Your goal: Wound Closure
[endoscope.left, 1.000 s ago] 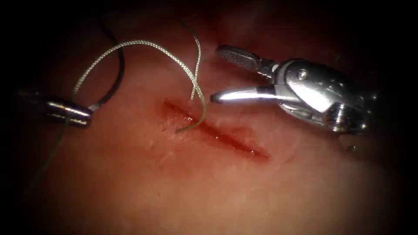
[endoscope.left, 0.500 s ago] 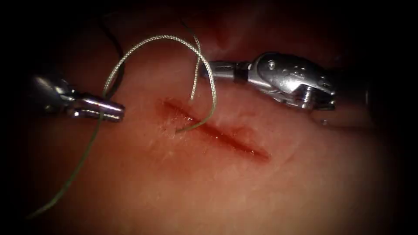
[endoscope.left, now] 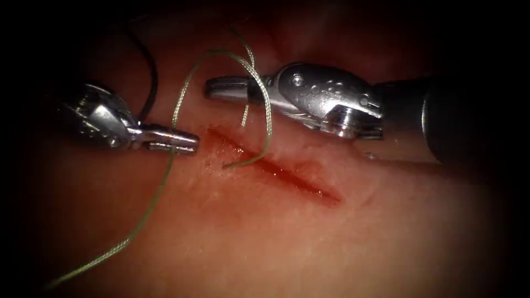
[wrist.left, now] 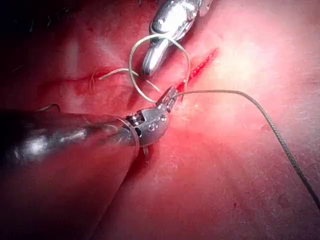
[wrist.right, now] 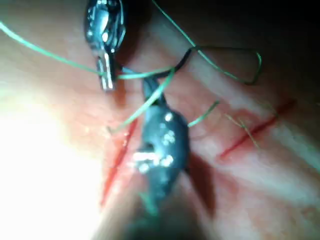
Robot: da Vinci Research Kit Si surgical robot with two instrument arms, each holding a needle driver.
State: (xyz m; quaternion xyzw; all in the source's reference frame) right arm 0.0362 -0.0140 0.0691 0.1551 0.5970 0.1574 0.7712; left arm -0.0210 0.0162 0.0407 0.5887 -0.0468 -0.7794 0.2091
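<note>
Endoscope view: left tool [endoscope.left: 185,142] is clamped on the thread [endoscope.left: 165,176] just left of the cut [endoscope.left: 276,171]. Right tool [endoscope.left: 221,88], jaws closed and empty, pokes through the thread loop beyond the cut; needle lies behind the left tool.

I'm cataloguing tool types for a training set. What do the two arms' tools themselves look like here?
Both are shiny silver metal. The right arm's end effector has slim, tapering jaws on a rounded, bulbous wrist joint with small round pins, joined to a thick dark shaft. The left arm's end effector is alike, with short narrow jaws, a compact riveted wrist and a dark, glossy cylindrical shaft. No cables or markings can be made out.
</note>
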